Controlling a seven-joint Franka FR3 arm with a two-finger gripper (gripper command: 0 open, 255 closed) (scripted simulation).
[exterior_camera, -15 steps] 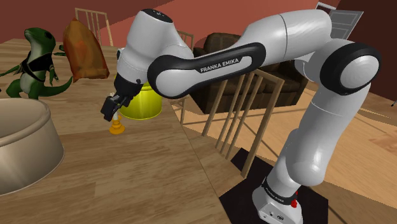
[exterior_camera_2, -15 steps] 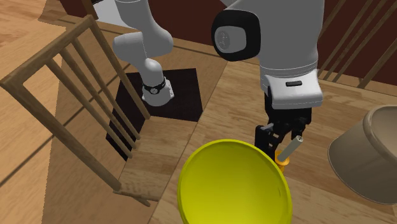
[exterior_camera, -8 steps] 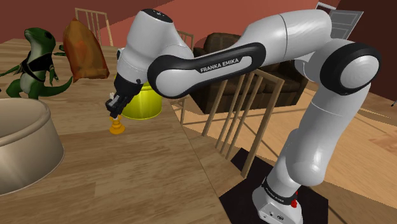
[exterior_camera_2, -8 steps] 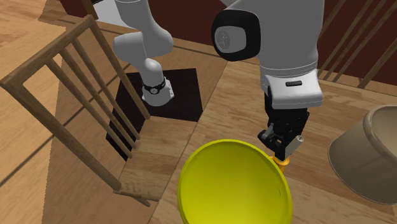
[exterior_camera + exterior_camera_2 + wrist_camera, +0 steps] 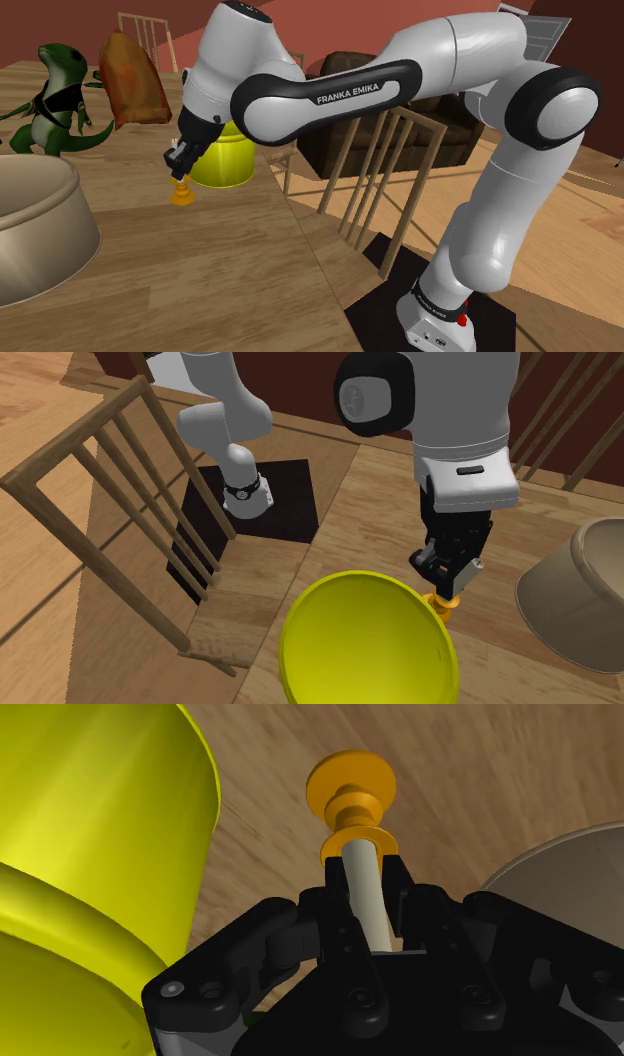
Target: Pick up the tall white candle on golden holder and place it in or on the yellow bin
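A slim white candle (image 5: 365,894) stands in an orange-gold holder (image 5: 349,796) over the wooden table. My black gripper (image 5: 362,876) is shut on the candle's shaft, with the holder hanging below the fingers. In the shoulder view the gripper (image 5: 180,165) holds the candle with its holder (image 5: 182,194) right beside the yellow bin (image 5: 225,160). In the second exterior view the gripper (image 5: 447,574) and holder (image 5: 443,602) sit just behind the bin's rim (image 5: 300,614). I cannot tell whether the holder's base touches the table. The bin's wall (image 5: 90,834) is close beside the hand.
A big beige bowl (image 5: 35,230) stands at the shoulder view's left, also near the gripper (image 5: 580,592). A green dragon figure (image 5: 58,95) and a brown-orange lump (image 5: 130,80) sit at the table's back. A wooden chair back (image 5: 375,180) lines the table edge.
The fingers went from open around the candle to shut on it. Since then the hand has risen slightly, taking the candle and holder with it.
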